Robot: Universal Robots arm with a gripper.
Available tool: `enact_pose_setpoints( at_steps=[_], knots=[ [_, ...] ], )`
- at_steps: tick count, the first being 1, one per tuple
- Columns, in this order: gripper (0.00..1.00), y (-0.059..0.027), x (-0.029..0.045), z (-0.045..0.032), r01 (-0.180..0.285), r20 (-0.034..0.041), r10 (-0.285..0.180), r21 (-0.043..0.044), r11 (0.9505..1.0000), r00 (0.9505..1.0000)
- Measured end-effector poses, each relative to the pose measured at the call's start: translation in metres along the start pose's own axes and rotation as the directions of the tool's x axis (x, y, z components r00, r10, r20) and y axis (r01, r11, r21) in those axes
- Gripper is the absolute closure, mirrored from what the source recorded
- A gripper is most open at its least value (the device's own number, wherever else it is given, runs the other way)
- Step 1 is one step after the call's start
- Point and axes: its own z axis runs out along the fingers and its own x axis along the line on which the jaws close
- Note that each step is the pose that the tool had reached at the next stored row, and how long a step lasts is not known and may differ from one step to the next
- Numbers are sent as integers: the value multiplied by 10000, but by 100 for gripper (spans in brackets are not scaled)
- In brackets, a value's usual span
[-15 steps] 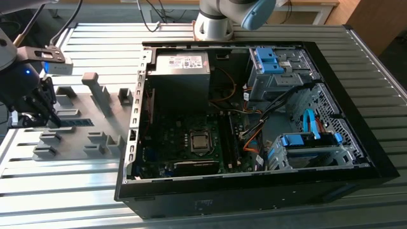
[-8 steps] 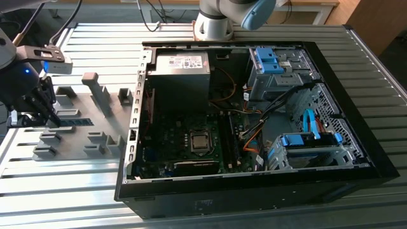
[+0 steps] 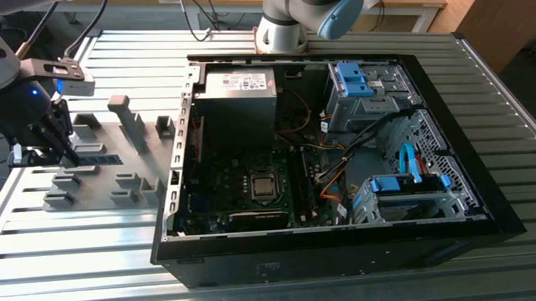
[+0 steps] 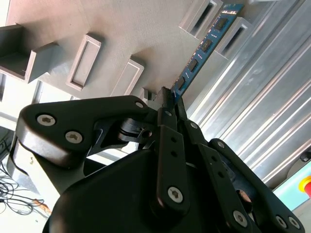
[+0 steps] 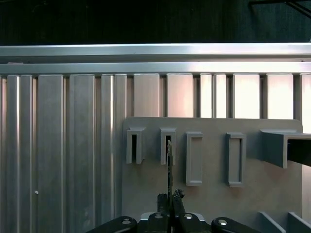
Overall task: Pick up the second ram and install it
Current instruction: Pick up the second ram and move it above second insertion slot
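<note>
Second ram (image 4: 204, 46): long, thin blue board stick with a row of dark chips. It is held in the pincer above the grey holder fixture (image 3: 109, 182) at the exterior view's left (image 3: 99, 160), with its far end by the slotted grey brackets (image 4: 199, 17). In the first wrist view it shows edge-on (image 5: 169, 165), running from the pincer up to one of those brackets.

Pincer (image 4: 167, 99): black, low over the fixture's left part (image 3: 65, 157). Its two fingers (image 4: 164, 97) appear clamped together on the near end of the second ram, and the first wrist view shows the same grip (image 5: 170, 196).

Holder fixture: flat grey plate with raised blocks and slots, lying on the ribbed metal bench (image 3: 84, 251), just left of the computer case (image 3: 469, 188).

Computer case: black, open on its side, well apart from the pincer. Inside are a grey power supply (image 3: 238, 81) at the far side, a motherboard (image 3: 209, 188) with its processor socket (image 3: 263, 186), and blue-tabbed drive bays (image 3: 360, 84) to the right.

Arm base (image 3: 280, 31): stands on the bench beyond the case.
</note>
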Motion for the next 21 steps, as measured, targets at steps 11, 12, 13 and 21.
enact_pose_setpoints(
  at_steps=[11,12,13,21],
  knots=[
    [86,-1,0,-21,0,0,0,0,10000,10000],
    [86,-1,1,-24,1,0,-1,-1,10000,10000],
    [86,-1,1,-27,0,0,0,-1,10000,10000],
    [86,-1,1,-44,0,0,0,1,10000,10000]
  ],
)
